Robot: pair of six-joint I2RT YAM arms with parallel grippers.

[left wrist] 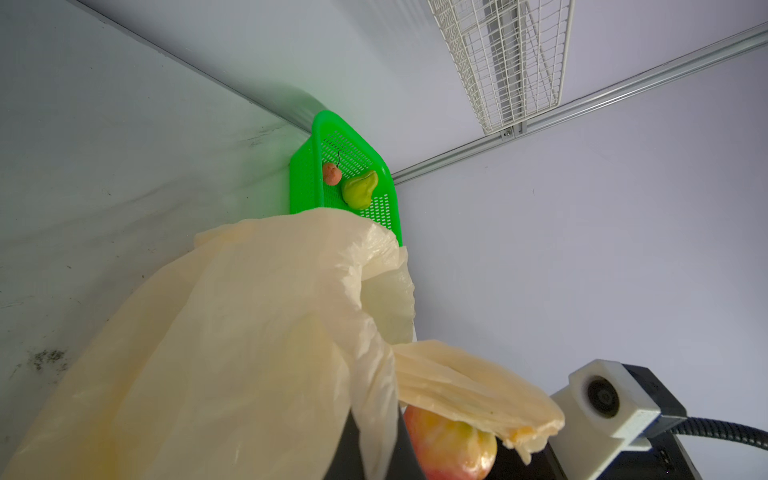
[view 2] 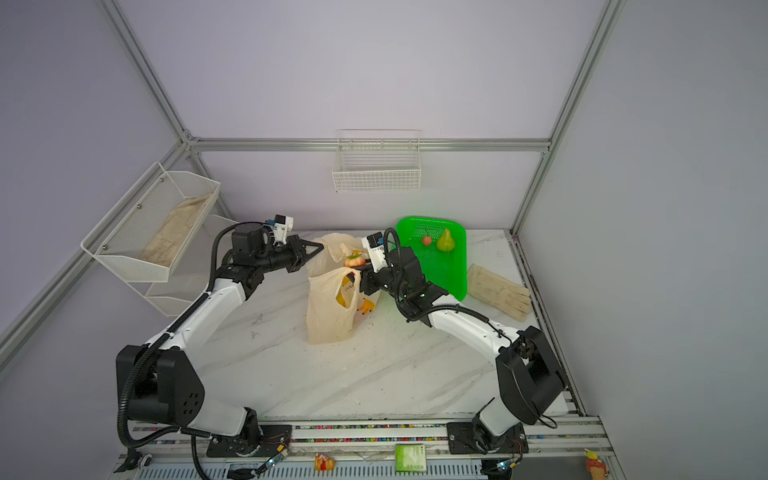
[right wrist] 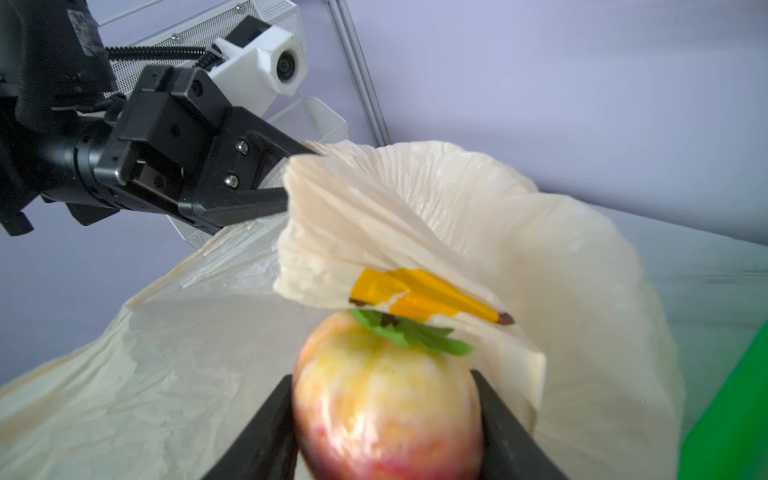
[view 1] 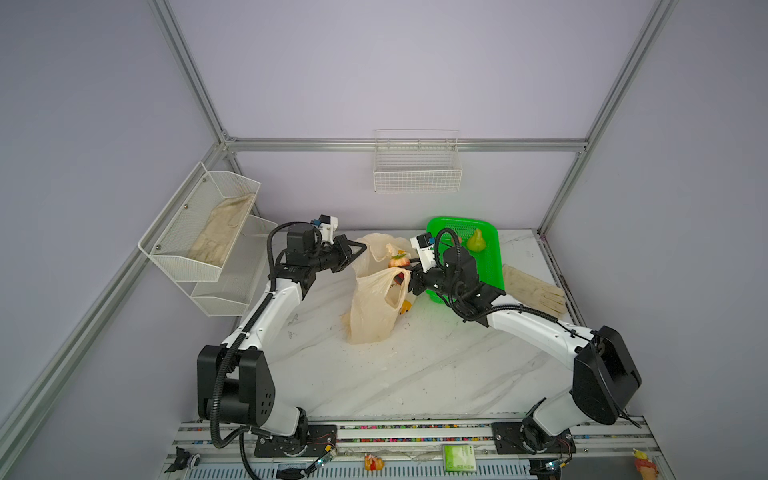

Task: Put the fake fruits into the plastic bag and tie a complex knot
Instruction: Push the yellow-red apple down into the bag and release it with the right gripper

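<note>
Right pincer [right wrist: 380, 377] is clamped half-wide on a red-and-yellow fruit [right wrist: 386, 407], one jaw on each flank below the green leaf cap, and holds it raised at the mouth of the plastic bag [view 1: 374, 307]. Glossy, hard-looking and rounded, the fruit is probably light but slick. I judge a grip across its widest part, as here, to be safest, since a pinch nearer the tapered end could squirt it out. A folded flap of the bag with a yellow banana print lies against the leaf cap in the right wrist view, so the fruit may snag there going in.

Left pincer [view 1: 362, 248], shut on the bag's rim, lifts that edge to hold the mouth open. The film is thin, crinkly and limp. It likely weighs almost nothing and collapses wherever unsupported, so it is best taken by a gathered rim or handle loop, not by a single taut layer that might tear. Its body slumps on the counter [view 1: 415, 374] between the arms.

Beyond, the green mesh basket [view 2: 457, 270] holds the pear [view 2: 445, 242] and the cherry [view 2: 426, 240]. The cherry's thin stem looks too frail to grip.
</note>
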